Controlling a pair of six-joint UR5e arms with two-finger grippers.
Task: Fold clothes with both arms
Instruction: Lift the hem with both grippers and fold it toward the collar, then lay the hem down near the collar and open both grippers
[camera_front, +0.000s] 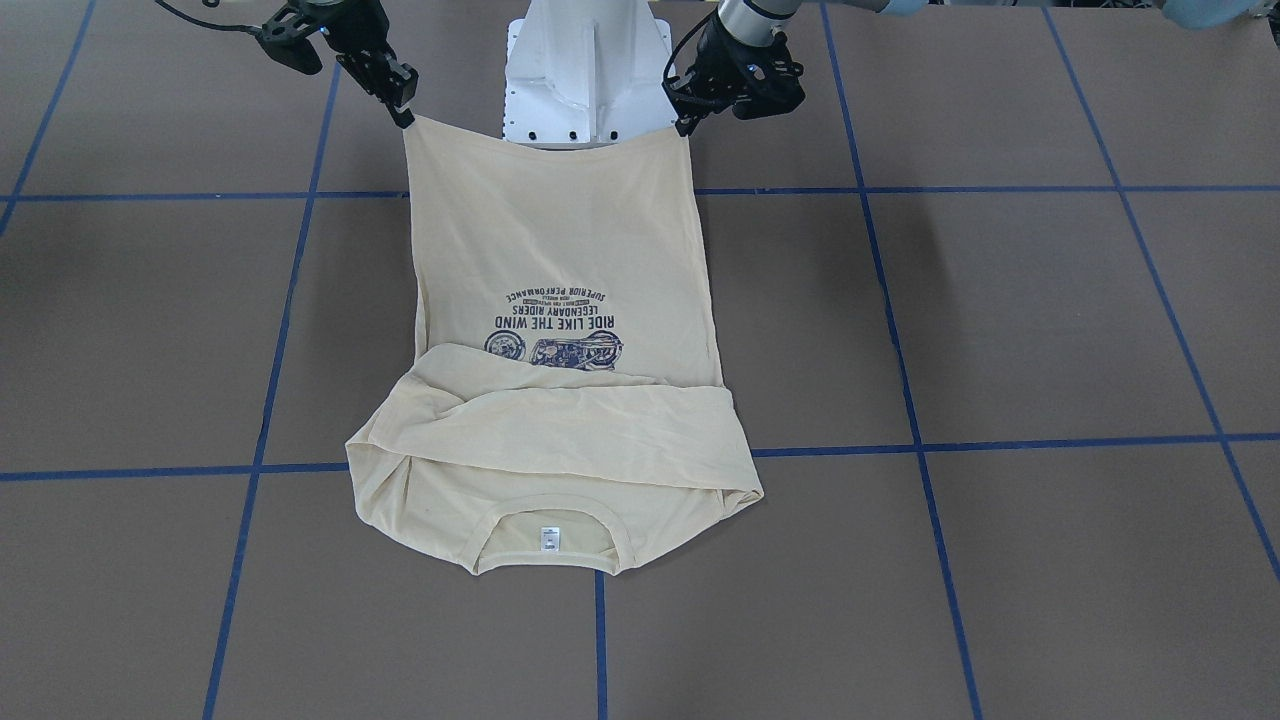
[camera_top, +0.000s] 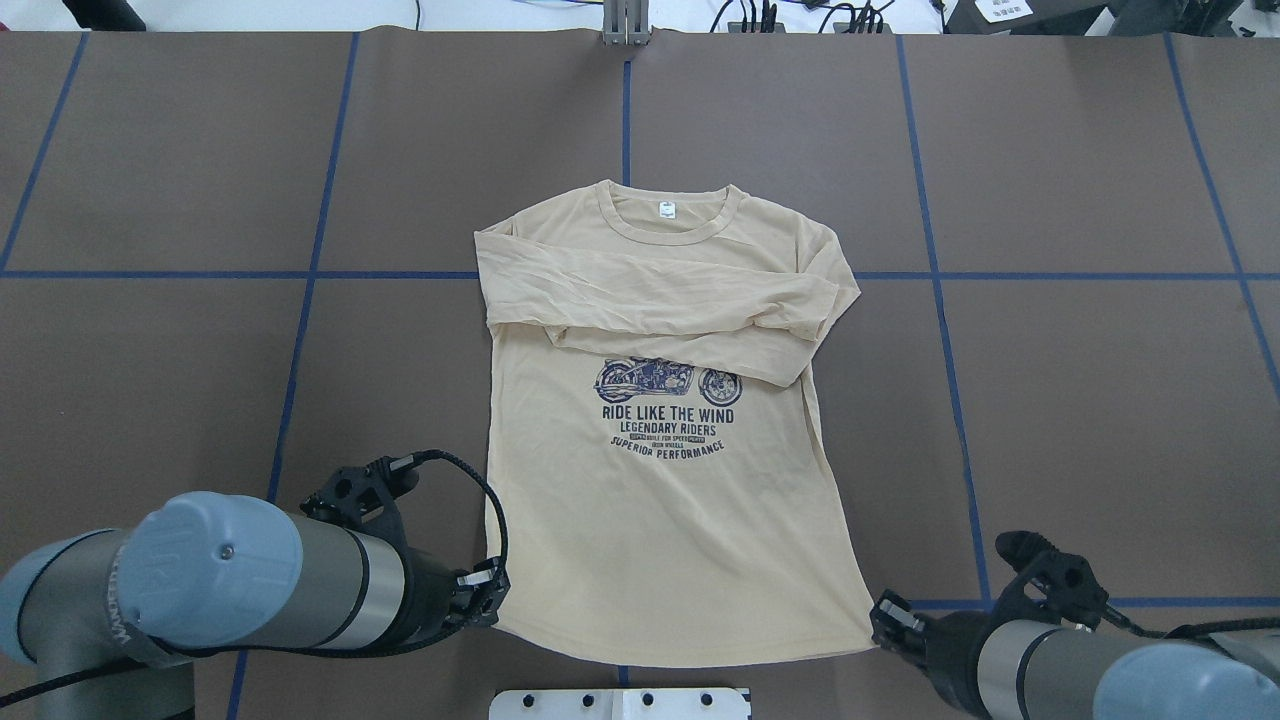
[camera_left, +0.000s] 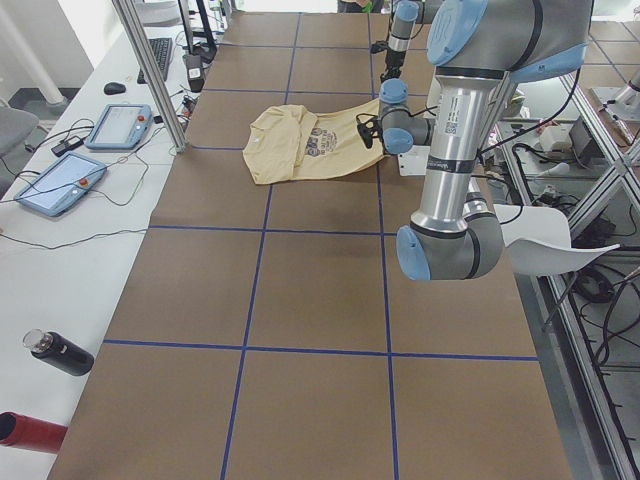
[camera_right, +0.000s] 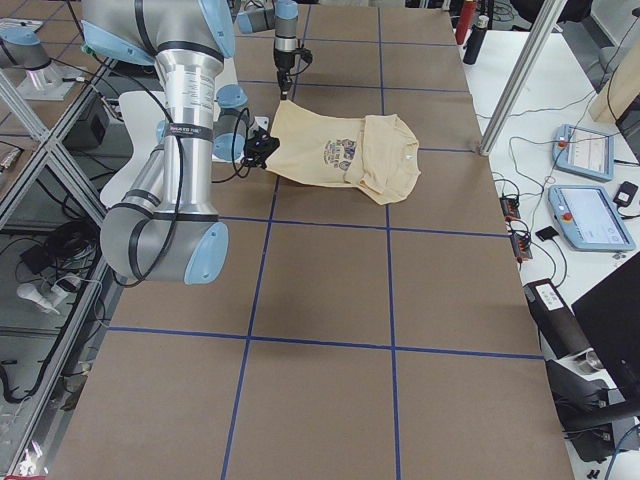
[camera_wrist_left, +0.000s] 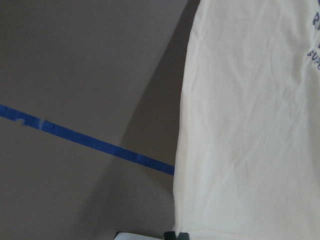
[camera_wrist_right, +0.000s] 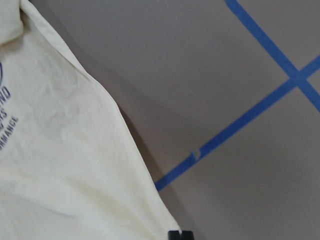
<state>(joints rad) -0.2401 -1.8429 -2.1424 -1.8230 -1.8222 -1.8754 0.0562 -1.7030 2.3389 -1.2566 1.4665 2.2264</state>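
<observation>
Counted: one pale cream-yellow long-sleeved thin shirt (camera_top: 660, 500), spread print-up just in front of the white pedestal base (camera_front: 580, 70), hem toward it, collar away, both sleeves crossed over the chest; two silver-grey tubular arms, left arm (camera_top: 300, 590) and right arm (camera_top: 1010, 660), one to each side of that base. Pinched tight on the two hem corners nearest the base: black two-finger left gripper (camera_front: 688, 120) on one, black two-finger right gripper (camera_front: 405, 108) on the other, hem raised between them. Likely to go wrong through slipping of thin cloth from one pinch, through uneven travel away from the base skewing the fold, or through dragging the crossed sleeves loose.
</observation>
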